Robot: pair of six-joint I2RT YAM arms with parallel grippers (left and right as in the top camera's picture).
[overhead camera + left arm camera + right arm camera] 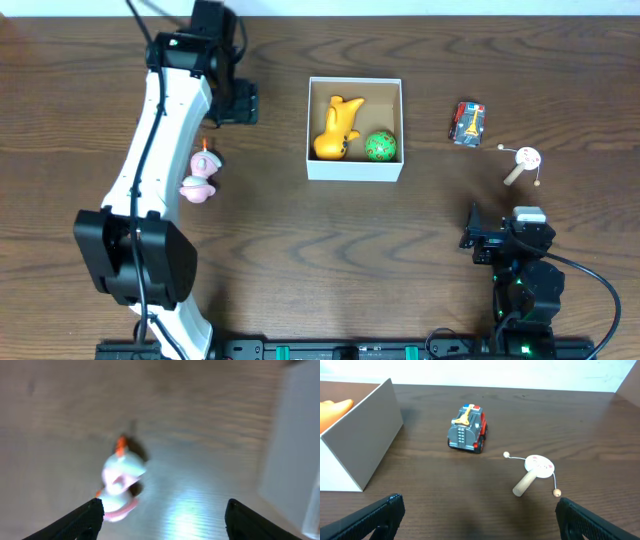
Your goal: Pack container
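Observation:
The container (pixel 355 168), a square white box with a tan inside, sits at the table's middle and holds a yellow toy (pixel 337 127) and a green ball (pixel 380 146). Its white wall shows in the left wrist view (pixel 295 440) and the right wrist view (pixel 362 445). A pink and white toy (pixel 200 176) lies left of it, blurred in the left wrist view (pixel 120 480). My left gripper (pixel 162 517) is open above the table, with the toy by its left finger. My right gripper (pixel 480 515) is open and empty, near a toy truck (pixel 467 428) and a small wooden drum rattle (pixel 534 474).
The toy truck (pixel 468 122) and the rattle (pixel 522 165) lie right of the box in the overhead view. The left arm (pixel 165 130) reaches over the left part of the table. The right arm (pixel 515 250) sits low at the front right.

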